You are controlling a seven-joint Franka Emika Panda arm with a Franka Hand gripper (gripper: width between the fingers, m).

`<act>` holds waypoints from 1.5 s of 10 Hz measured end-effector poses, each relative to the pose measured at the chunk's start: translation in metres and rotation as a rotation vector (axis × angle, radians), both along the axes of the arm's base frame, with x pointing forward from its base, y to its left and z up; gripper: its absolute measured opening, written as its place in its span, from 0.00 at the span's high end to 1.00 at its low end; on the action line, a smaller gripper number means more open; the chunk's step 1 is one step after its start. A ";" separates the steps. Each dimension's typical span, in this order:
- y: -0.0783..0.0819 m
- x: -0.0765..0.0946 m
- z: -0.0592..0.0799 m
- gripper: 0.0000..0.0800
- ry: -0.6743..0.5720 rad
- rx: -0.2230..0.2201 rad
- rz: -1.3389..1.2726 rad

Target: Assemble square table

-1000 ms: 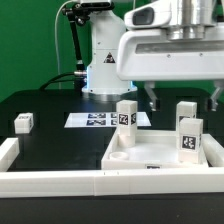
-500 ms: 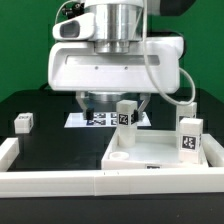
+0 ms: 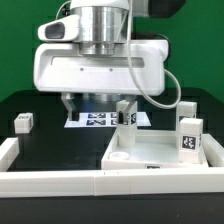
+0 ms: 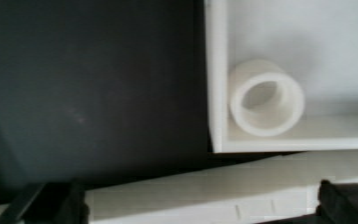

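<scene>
- Exterior view: square tabletop slab (image 3: 160, 152) lies rim-up on the black bench (image 3: 50, 145), in the near corner toward the exterior view's right, touching the long white rail (image 3: 100, 183) along the near edge.
- Three block legs stand upright in the slab's corners: one at its far corner toward the exterior view's left (image 3: 127, 124), partly hidden behind the gripper (image 3: 97, 106); one at the far corner toward the exterior view's right (image 3: 186, 111); one nearer on that same side (image 3: 191, 134), its tag facing the camera.
- Fourth leg (image 3: 23, 122) sits well apart on the bench, near the edge toward the exterior view's left.
- Marker board (image 3: 100, 120) lies flat behind the slab, toward the bench's far edge, partly covered by the gripper.
- Gripper hangs above the bench just beside the slab's far corner on the exterior view's left; one dark finger (image 3: 69, 104) is over bare bench, the other close by the partly hidden leg.
- Wrist view: jaws spread wide, both dark fingertips (image 4: 55, 200) in frame with nothing between them, holding nothing.
- Below them, the slab's corner with a round socket boss (image 4: 265, 97); the rail (image 4: 202, 190) crosses between the tips, bare bench alongside.
</scene>
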State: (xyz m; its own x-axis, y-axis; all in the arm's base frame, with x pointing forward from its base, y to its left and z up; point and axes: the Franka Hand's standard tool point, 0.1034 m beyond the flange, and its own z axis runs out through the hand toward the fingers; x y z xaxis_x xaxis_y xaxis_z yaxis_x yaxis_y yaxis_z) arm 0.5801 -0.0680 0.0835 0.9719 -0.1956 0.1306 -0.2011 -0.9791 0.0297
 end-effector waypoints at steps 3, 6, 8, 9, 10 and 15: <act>-0.049 -0.034 -0.003 0.19 0.029 -0.018 0.051; -0.081 -0.046 -0.004 0.19 0.040 -0.017 0.056; -0.088 -0.050 -0.006 0.19 0.046 -0.021 0.063; -0.086 -0.050 -0.006 0.19 0.046 -0.021 0.065; -0.087 -0.050 -0.006 0.19 0.046 -0.021 0.065; -0.103 -0.077 -0.008 0.19 0.074 -0.025 0.124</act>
State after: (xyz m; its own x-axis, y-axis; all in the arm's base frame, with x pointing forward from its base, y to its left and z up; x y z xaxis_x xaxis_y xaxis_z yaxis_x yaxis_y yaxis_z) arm 0.5027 -0.1706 0.0751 0.9956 -0.0713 0.0610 -0.0753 -0.9950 0.0650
